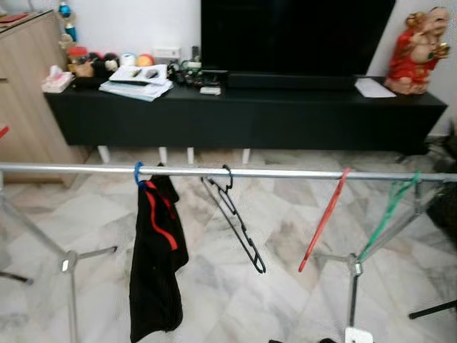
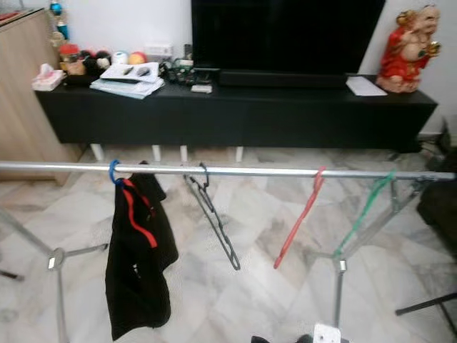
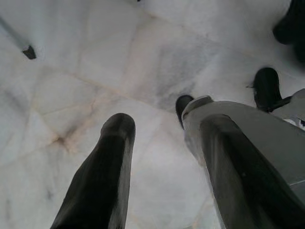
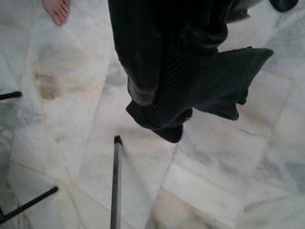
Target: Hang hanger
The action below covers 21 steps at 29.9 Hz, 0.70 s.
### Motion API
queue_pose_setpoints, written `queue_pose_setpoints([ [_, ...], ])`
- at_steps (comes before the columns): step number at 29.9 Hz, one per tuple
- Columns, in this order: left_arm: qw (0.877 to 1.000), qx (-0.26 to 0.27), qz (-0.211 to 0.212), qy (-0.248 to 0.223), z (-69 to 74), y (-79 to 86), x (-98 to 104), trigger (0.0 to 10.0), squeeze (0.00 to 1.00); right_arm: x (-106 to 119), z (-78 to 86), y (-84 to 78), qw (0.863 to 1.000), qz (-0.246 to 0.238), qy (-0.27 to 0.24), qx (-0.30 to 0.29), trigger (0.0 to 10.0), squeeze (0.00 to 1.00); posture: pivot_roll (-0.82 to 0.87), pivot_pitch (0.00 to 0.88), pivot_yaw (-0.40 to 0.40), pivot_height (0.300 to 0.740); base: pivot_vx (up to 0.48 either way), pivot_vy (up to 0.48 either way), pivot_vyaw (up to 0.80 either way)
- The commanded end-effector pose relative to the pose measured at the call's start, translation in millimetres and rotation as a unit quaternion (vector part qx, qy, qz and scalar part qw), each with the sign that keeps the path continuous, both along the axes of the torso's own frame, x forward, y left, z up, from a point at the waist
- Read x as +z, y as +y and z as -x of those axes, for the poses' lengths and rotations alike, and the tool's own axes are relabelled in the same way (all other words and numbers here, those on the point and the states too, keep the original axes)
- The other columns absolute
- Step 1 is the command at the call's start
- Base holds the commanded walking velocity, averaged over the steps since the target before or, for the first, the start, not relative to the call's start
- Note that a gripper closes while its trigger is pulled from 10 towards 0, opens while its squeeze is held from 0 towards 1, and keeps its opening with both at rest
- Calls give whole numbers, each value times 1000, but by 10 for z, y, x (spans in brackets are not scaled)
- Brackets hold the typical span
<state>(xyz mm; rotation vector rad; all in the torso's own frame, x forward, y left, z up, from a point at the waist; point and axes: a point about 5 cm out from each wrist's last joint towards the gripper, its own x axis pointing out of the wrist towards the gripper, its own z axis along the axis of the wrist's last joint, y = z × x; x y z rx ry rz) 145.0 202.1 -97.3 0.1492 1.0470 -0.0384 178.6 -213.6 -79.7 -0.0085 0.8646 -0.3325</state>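
Observation:
A silver rail [image 1: 285,173] runs across in front of me at chest height. On it hang a blue hanger [image 1: 138,174] carrying a black garment with red stripes [image 1: 156,271], a bare black hanger [image 1: 239,221], a red hanger [image 1: 325,218] and a green hanger [image 1: 389,211]. My left gripper [image 3: 162,119] points down at the marble floor, open and empty. In the right wrist view my right gripper [image 4: 167,95] looks shut on a dark ribbed cloth [image 4: 224,81] that droops past its tips, low over the floor.
The rack's tripod legs [image 1: 70,264] [image 1: 351,268] stand on the marble floor, and black rack feet [image 4: 116,181] lie near my right gripper. A person's bare foot [image 4: 57,9] is close by. Behind the rail are a black TV console [image 1: 250,114], a wooden cabinet [image 1: 25,93] and a red statue [image 1: 418,50].

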Motion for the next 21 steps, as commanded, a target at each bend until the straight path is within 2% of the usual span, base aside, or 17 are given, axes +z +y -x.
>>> queue_pose_setpoints([
  [1,1000,-11,-4,15,81,-2,-31,10000,0,17,-34,15,1000,-1,-10,3,10000,0,37,11,-21,740,0,0,0],
  [7,999,-36,-18,-2,48,1,-11,10000,0,16,-45,57,1000,-2,-11,15,10000,0,41,14,-18,740,0,0,0],
  [9,999,-28,-21,-13,39,6,-3,10000,0,16,-47,63,1000,-3,-12,16,10000,0,42,16,-17,740,0,0,0],
  [11,999,13,-23,-39,31,24,13,10000,0,15,-49,72,1000,-3,-12,19,10000,0,43,17,-17,740,0,0,0],
  [12,996,43,-25,-68,16,38,37,10000,0,14,-44,72,1000,-2,-12,19,10000,0,48,19,-17,740,0,0,0],
  [14,995,55,-26,-80,10,43,47,10000,0,13,-42,71,1000,-2,-12,19,10000,0,49,19,-17,740,0,0,0],
  [15,972,72,-36,-221,-490,288,411,10000,0,14,-39,69,1000,-1,-13,19,10000,0,52,20,-18,740,0,0,0],
  [16,956,72,-44,-280,-655,374,591,10000,0,15,-40,68,1000,0,-14,19,10000,0,51,20,-18,740,0,0,0],
  [17,956,72,-44,-280,-655,374,591,10000,0,15,-40,68,1000,0,-14,19,10000,0,51,20,-18,740,0,0,0],
  [18,935,71,-56,-343,-787,433,791,10000,0,17,-42,67,1000,1,-15,20,10000,0,51,21,-19,740,0,0,0],
  [19,924,73,-60,-371,-826,441,878,10000,0,18,-44,66,1000,1,-15,20,10000,0,52,21,-20,740,0,0,0],
  [21,917,74,-60,-388,-853,434,934,10000,0,20,-46,65,1000,1,-16,19,10000,0,53,22,-21,740,0,0,0],
])
